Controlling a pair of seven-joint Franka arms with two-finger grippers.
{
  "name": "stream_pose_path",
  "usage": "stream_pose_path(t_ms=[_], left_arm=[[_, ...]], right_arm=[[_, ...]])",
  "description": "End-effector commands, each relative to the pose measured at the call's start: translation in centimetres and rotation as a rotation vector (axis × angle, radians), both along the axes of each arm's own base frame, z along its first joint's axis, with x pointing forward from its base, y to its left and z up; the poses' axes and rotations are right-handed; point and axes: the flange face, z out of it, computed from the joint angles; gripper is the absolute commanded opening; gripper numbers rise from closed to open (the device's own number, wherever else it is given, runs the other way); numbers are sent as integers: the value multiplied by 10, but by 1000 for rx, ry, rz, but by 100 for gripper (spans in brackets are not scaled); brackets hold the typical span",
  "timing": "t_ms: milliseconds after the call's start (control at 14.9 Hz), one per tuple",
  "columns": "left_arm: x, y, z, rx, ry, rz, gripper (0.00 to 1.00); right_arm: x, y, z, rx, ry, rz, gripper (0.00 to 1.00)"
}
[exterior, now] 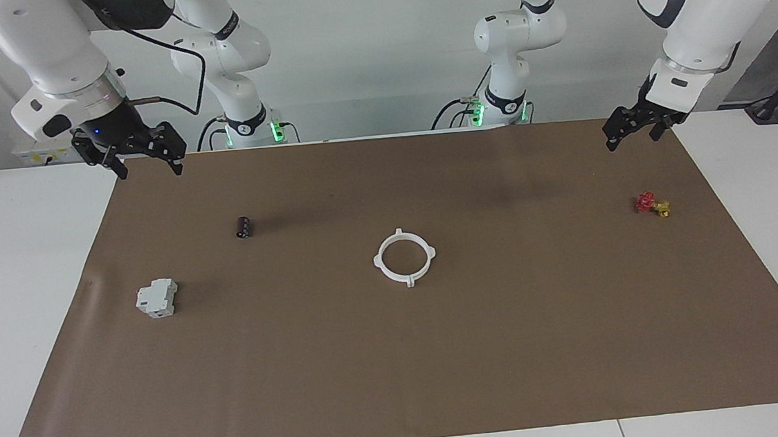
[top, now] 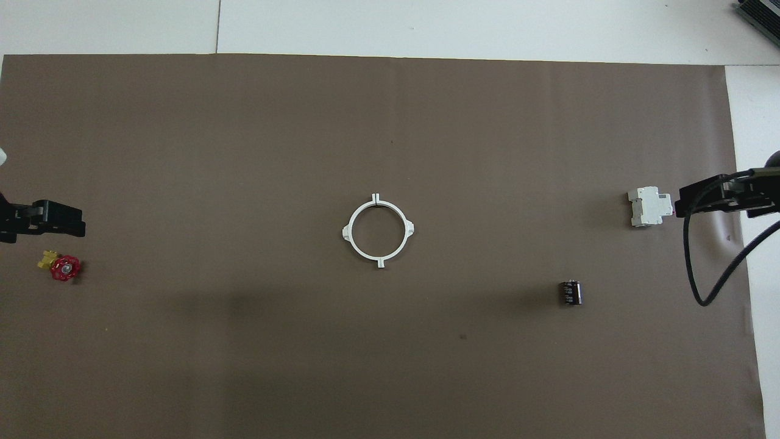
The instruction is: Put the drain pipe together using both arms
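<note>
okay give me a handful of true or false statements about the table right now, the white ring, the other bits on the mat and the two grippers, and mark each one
1. The drain pipe lies as one closed ring in the middle of the brown mat. True.
2. The left gripper holds the red valve. False: it is open and up in the air, holding nothing; the valve lies on the mat.
3. The black cylinder lies nearer to the robots than the grey-white block. True.
4. The right gripper is shut on the ring. False: it is open, over the mat's edge at the right arm's end.
5. The black cylinder sits inside the ring. False: the ring is empty.
</note>
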Motion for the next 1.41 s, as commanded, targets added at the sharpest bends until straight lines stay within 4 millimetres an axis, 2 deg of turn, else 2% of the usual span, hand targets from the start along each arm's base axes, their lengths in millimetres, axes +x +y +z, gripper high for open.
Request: stream_pose_path(t_ms=[0,201,268,469,803,1339], left_arm=[[8,-12,1,-19,25,-115,100],[8,-23,11,-23,4,-87,100],[13,-28,26,-20,-38,-41,100],[23,-33,53,-10,-121,-41,100],[11,-37,49,-10,-30,-40,100],[13,-40,51,-16,-47,-35,100]], right_arm=[[-2,-4,-1,9,-17,15,100],[-2,-4,-1,9,-17,17,100],[-2,-3,-1,7,-16,18,100],[-2,-4,0,9,-19,17,100],[-2,-3,0,9,-19,18,100],[-2,-2,0,9,-19,18,100]])
